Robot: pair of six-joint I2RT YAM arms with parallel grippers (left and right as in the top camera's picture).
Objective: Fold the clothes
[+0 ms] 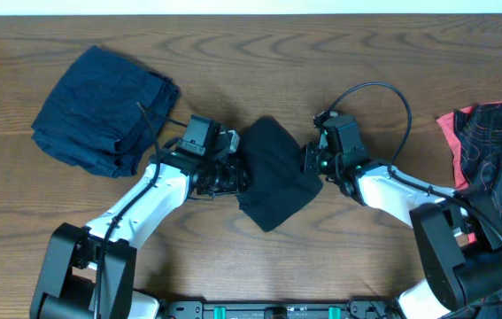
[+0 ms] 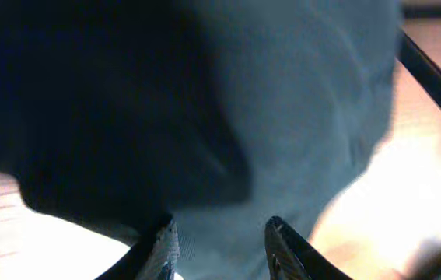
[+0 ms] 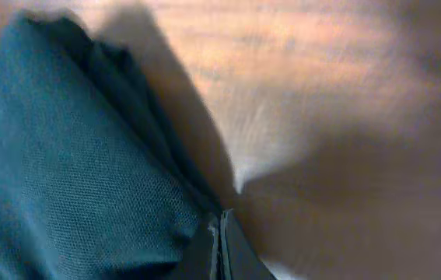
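At far left on the wooden table [image 1: 339, 44], a navy garment [image 1: 104, 111], folded into a flat rectangle and well apart from the rest. Next to the right, the left gripper [image 1: 233, 173] pressed against the left edge of the black garment [image 1: 273, 173]; in the left wrist view [image 2: 220, 237], fingers [image 2: 166, 249] standing apart with dark cloth filling the gap and everything beyond. At table centre, that black garment, folded into a small tilted diamond between both arms. On its right edge, the right gripper [image 1: 308, 159]; in the right wrist view [image 3: 220, 225], fingers pressed together on a fold of the cloth. At far right, a black-and-coral garment [image 1: 494, 142], partly cut off by the frame.
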